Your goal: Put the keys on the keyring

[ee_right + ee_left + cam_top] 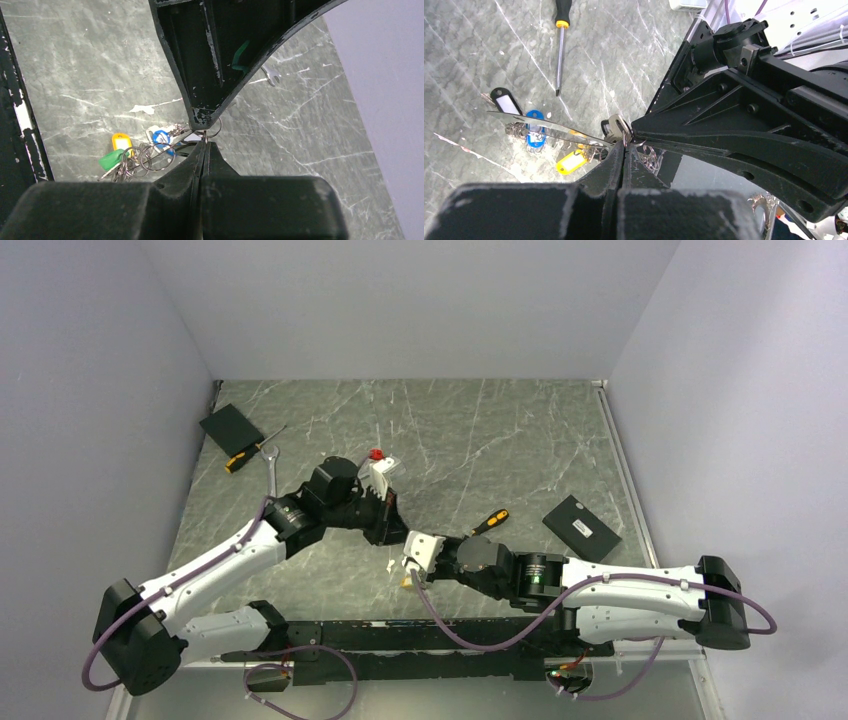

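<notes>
Bunching keys point(131, 153) beside right gripper point(202, 146)

Grey marbled tabletop point(500, 430): black flat square pad point(230, 427) at 10 o'clock, orange-and-black-handled screwdriver point(250, 452) and silver wrench point(272, 470) just beside; second orange-handled screwdriver point(488, 522), black rectangular box point(581, 528) at 4 o'clock.

The left arm point(215, 570) and right arm point(640, 590) are white-shelled with black joints, purple cables point(772, 618) running behind scuffed black fingers point(603, 172).

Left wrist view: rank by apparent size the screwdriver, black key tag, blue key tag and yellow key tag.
1. screwdriver, clearly longest, though cut off by the frame.
2. black key tag, blue key tag, yellow key tag: look alike, not ranked.
</notes>
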`<state>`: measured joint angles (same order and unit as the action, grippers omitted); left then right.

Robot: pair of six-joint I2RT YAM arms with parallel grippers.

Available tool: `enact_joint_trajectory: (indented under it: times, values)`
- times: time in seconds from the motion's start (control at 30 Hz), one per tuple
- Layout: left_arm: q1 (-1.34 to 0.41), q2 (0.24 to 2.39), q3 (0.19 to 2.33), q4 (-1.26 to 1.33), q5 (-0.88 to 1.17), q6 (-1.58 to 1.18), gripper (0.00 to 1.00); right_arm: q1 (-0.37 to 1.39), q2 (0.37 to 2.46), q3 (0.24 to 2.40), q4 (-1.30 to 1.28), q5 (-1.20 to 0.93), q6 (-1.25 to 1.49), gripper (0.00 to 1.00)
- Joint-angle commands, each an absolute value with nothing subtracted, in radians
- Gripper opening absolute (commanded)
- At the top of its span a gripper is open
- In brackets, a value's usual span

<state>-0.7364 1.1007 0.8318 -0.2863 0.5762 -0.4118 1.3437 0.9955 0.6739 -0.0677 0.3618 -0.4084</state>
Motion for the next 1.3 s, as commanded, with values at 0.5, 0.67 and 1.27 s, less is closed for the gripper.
enact_joint_trajectory:
  times: [0.5, 0.67, 1.27]
  values:
    - [-0.719, 0.997, 0.803, -0.108, 0.587, -0.455, 0.0, 1.369, 1.007, 0.71, -0.071, 0.401, -0.372, 0.24]
    - [-0.719, 0.997, 0.792, -0.087, 0.602, -0.442, 0.0, 1.371, 0.976, 0.71, -0.071, 0.387, -0.361, 0.33]
    - [-0.717, 0.949, 0.785, -0.075, 0.68, -0.295, 0.0, 1.367, 0.706, 0.704, -0.08, 0.322, -0.248, 0.3]
